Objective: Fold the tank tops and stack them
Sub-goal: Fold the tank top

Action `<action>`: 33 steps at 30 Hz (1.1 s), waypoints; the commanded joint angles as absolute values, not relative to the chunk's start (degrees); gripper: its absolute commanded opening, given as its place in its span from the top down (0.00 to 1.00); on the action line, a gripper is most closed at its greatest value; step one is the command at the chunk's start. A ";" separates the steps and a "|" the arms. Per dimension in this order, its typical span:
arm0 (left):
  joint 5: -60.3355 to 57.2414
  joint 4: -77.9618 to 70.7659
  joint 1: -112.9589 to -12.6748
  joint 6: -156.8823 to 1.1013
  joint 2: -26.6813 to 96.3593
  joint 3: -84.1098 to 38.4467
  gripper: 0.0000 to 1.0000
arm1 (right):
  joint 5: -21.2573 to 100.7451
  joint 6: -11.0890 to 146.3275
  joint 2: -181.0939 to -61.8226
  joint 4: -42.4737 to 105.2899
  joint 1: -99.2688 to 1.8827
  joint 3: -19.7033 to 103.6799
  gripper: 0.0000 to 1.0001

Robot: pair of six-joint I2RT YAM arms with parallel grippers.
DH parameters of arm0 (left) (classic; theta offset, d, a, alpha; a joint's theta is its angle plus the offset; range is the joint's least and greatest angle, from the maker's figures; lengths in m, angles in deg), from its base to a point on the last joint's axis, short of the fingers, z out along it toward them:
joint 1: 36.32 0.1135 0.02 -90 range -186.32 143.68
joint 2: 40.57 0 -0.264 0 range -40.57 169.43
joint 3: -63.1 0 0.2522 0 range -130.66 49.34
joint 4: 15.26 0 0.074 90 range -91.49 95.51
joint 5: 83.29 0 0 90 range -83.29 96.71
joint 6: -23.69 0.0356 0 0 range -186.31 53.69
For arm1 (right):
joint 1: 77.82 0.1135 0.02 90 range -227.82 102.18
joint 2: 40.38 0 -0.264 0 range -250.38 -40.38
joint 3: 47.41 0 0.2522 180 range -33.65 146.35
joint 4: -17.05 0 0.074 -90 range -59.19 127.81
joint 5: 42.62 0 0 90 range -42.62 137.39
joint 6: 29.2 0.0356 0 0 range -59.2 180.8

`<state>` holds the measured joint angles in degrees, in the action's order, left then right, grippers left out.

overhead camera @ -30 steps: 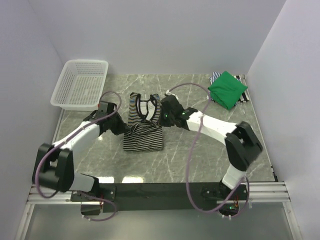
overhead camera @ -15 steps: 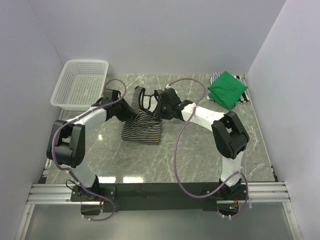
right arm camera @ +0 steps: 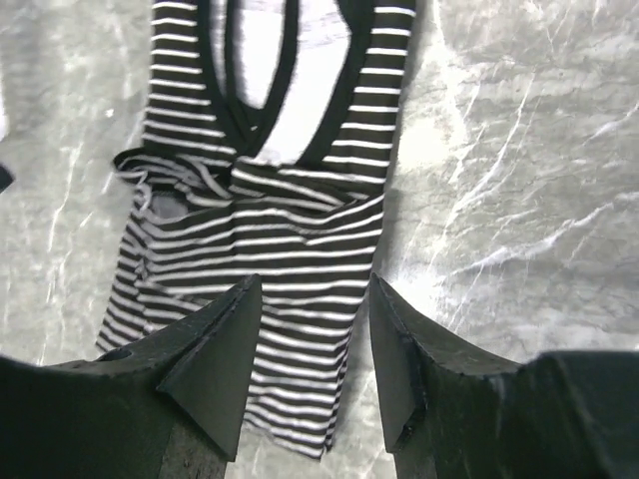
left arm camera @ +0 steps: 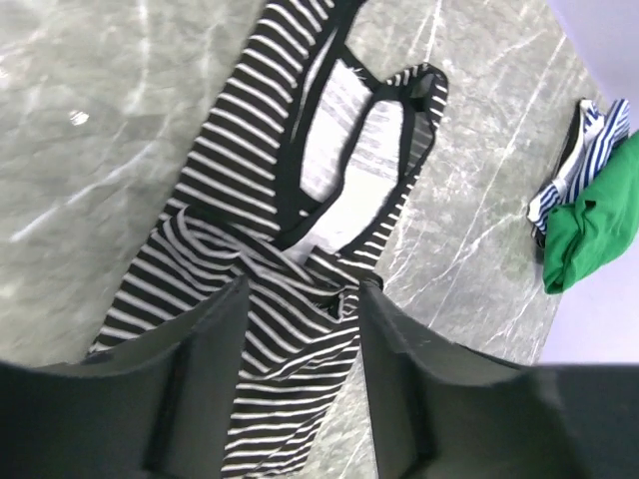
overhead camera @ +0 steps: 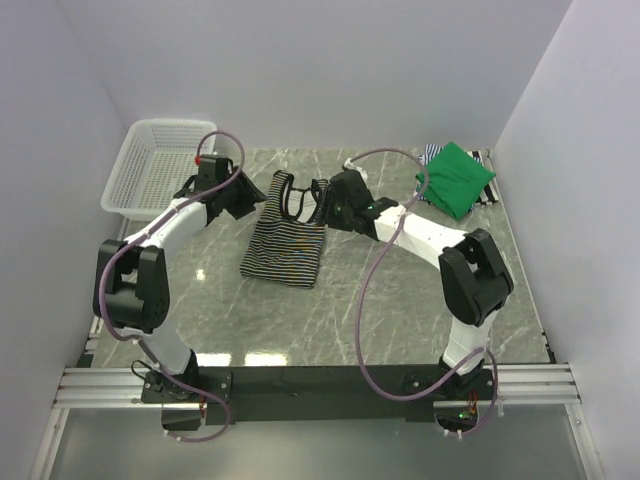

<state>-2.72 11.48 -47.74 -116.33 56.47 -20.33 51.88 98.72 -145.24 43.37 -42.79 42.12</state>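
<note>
Left gripper (left arm camera: 305, 289) and right gripper (right arm camera: 314, 284) gape empty beside the striped tank top (overhead camera: 285, 240), basket (overhead camera: 172, 123) and green top (overhead camera: 455, 178) aside.

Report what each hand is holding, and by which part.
Nothing is held. The left hand and the right hand are both open, fingers apart, over the black-and-white striped tank top lying on the table.

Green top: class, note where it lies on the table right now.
In the top view, the green top lies folded at the far right corner of the table, resting on the blue-striped top, well right of the black-striped top.
</note>
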 commanded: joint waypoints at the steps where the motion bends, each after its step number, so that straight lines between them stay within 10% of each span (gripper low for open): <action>1: -1.28 14.41 -47.39 -115.09 52.69 -20.37 0.50 | 52.40 96.06 -141.54 40.39 -40.74 42.02 0.46; 8: -1.11 13.18 -47.74 -121.06 42.59 -6.06 0.95 | 36.00 95.43 -149.17 35.84 -37.92 48.27 0.51; 33: -3.75 2.55 -49.24 -128.19 51.01 11.10 0.99 | 24.89 113.89 -165.27 19.22 -45.21 46.00 0.56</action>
